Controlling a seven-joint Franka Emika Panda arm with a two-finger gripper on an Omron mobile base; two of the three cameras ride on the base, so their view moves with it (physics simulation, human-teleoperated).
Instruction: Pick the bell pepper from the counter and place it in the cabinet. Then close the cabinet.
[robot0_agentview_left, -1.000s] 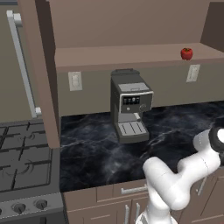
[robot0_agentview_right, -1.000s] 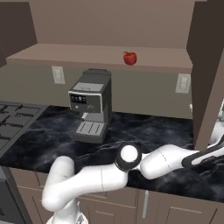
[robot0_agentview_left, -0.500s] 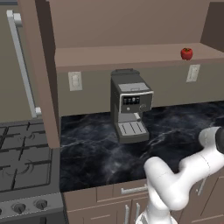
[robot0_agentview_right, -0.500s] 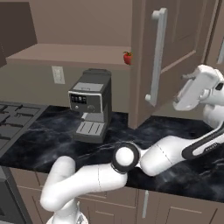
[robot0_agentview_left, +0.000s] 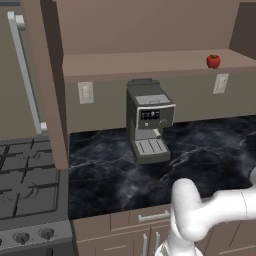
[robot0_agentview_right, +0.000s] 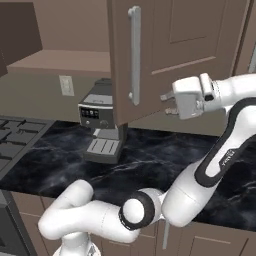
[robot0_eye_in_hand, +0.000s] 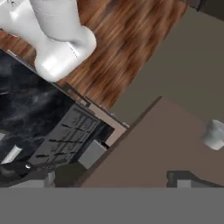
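Note:
The red bell pepper (robot0_agentview_left: 213, 61) sits on the shelf board of the brown wall cabinet (robot0_agentview_left: 145, 64), near its right end. In the right base view the cabinet's right door (robot0_agentview_right: 195, 45) stands partly swung across the opening and hides the pepper. My gripper (robot0_agentview_right: 168, 103) is open and empty, its fingertips against the door's face to the right of the silver bar handle (robot0_agentview_right: 133, 55). In the hand view the fingertips (robot0_eye_in_hand: 180, 177) rest at the brown door panel (robot0_eye_in_hand: 157, 148). The black marbled counter (robot0_agentview_left: 205, 150) lies below.
A grey coffee machine (robot0_agentview_left: 149, 127) stands on the counter under the shelf, also seen as the coffee machine (robot0_agentview_right: 102, 131) just left of the door's edge. The stove (robot0_agentview_left: 25, 190) is at the left. The cabinet's left door (robot0_agentview_left: 47, 80) stands open, edge-on.
The right door has swung leftward across the cabinet opening and now covers the pepper in the right base view. My gripper has travelled left with it, staying on the door's face.

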